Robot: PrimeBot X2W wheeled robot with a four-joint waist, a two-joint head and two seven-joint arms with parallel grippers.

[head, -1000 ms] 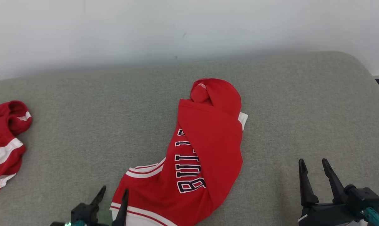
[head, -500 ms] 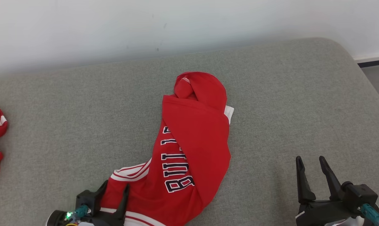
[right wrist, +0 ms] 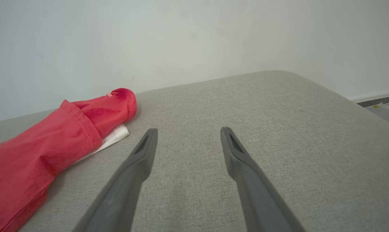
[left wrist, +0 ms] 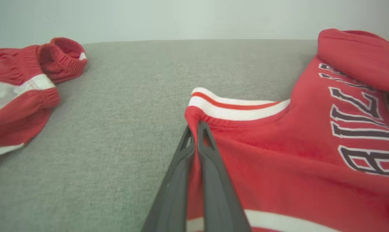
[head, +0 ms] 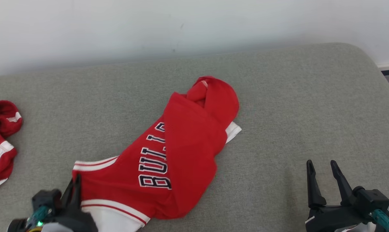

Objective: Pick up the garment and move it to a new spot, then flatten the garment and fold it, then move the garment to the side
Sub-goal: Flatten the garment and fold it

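garment (head: 181, 154) near end pulled leftward | left jaws pinching its striped corner | right jaws spread, well apart

The red garment (head: 188, 154) reads "BULL", its remaining letters folded under.

Left hand (head: 74, 190) and right hand (head: 321, 165): two long tapered dark fingers (head: 313, 187), black housing (head: 371, 201), teal cable fitting (head: 378, 219).
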